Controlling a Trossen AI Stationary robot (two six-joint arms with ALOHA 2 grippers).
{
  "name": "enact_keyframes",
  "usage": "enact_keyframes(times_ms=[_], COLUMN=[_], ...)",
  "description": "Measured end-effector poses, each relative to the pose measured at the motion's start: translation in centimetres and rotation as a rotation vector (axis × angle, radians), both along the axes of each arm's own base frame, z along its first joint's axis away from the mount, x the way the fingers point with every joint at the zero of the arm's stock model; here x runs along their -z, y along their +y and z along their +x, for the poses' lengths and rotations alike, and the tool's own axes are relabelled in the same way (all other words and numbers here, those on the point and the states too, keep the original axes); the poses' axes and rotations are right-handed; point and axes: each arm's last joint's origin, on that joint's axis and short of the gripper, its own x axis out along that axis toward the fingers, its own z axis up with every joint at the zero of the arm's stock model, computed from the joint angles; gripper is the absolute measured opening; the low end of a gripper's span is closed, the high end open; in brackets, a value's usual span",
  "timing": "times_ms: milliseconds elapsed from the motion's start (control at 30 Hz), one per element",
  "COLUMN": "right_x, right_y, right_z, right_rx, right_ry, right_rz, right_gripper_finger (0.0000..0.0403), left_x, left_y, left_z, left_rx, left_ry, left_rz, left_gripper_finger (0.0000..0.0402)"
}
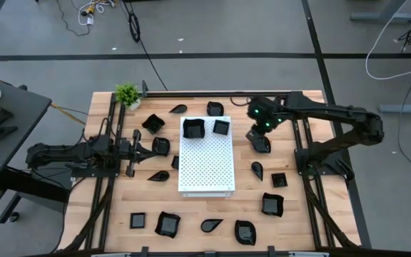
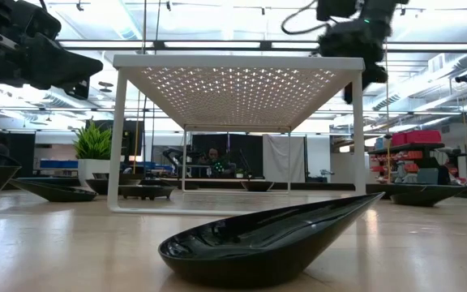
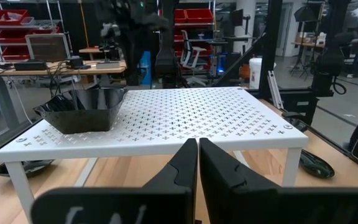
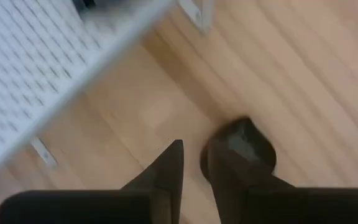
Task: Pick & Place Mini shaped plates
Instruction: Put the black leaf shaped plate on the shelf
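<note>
Several glossy black mini shaped plates lie scattered on the wooden table around the white perforated board (image 1: 205,164). Two of them (image 1: 193,128) (image 1: 221,127) sit on the board's far end. My right gripper (image 4: 192,163) hangs above the table just right of the board's far right corner, pointing steeply down. Its fingers stand a little apart with nothing between them, and a dark plate (image 4: 247,148) (image 1: 262,145) rests on the wood below. My left gripper (image 3: 198,163) waits shut and level at the board's left side.
A small potted plant (image 1: 127,94) stands at the far left corner. The board stands raised on legs (image 2: 116,142), with room beneath. A teardrop plate (image 2: 270,239) lies near the front edge, and more plates (image 1: 272,204) (image 1: 167,224) lie right of and in front of the board.
</note>
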Motion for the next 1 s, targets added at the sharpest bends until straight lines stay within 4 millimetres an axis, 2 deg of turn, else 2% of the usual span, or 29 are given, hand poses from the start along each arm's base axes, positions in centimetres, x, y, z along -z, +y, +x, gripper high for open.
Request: enact_keyframes(times_ms=[233, 400, 733, 1000], right_x=[3.0, 4.3, 4.0, 3.8], right_y=[1.1, 2.4, 4.5, 6.2], right_z=[-2.9, -4.2, -5.1, -4.9], right_rx=[0.015, 0.063, 0.087, 0.132], right_ry=[0.084, 0.113, 0.094, 0.094], right_rz=[0.148, 0.224, 0.255, 0.248], right_gripper_finger=[0.0078, 0.0078, 0.0078, 0.0078], left_x=[0.0, 0.0, 0.0, 0.0], left_y=[0.0, 0.0, 0.0, 0.0], left_z=[0.0, 0.0, 0.0, 0.0], left_rx=[0.0, 0.0, 0.0, 0.0], left_ry=[0.0, 0.0, 0.001, 0.0], left_rz=[0.0, 0.0, 0.0, 0.0], left_gripper_finger=[0.0021, 0.0021, 0.0021, 0.0021])
